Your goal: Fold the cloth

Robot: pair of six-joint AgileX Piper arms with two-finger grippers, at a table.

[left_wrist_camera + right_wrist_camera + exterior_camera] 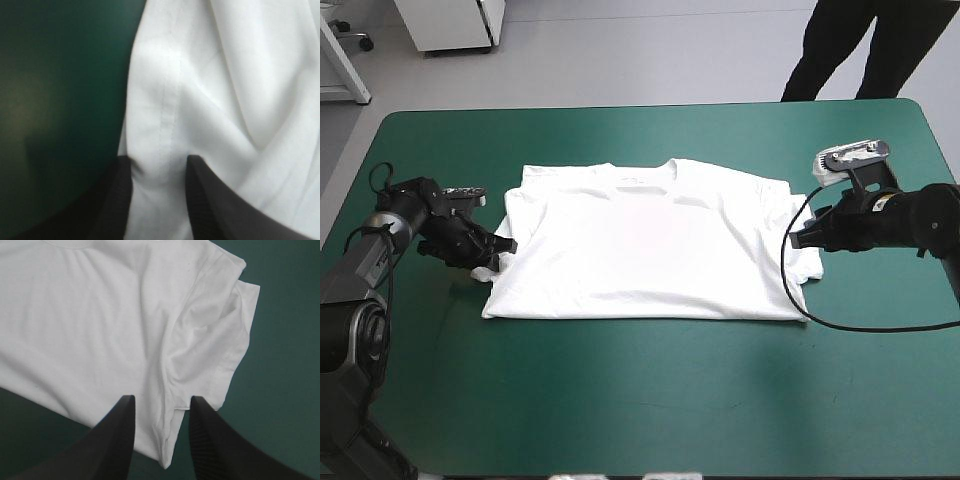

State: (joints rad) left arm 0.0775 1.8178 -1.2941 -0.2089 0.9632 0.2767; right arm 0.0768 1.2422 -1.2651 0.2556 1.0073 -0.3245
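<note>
White T-shirt [640,245], one, spread flat mid-counter [640,410] on the teal-green cover, collar toward the far edge. Two grippers, one at each side. Left gripper [500,246] [159,200]: jaws narrow, around sleeve cloth. Right gripper [804,238] [161,437]: jaws narrow, above the shirt's edge beside the other sleeve.

My left arm [365,265] is black and grey, a silver ring at its wrist; my right arm [920,215] black; my fingers [215,450] broad black fins, ribbed inside.
</note>
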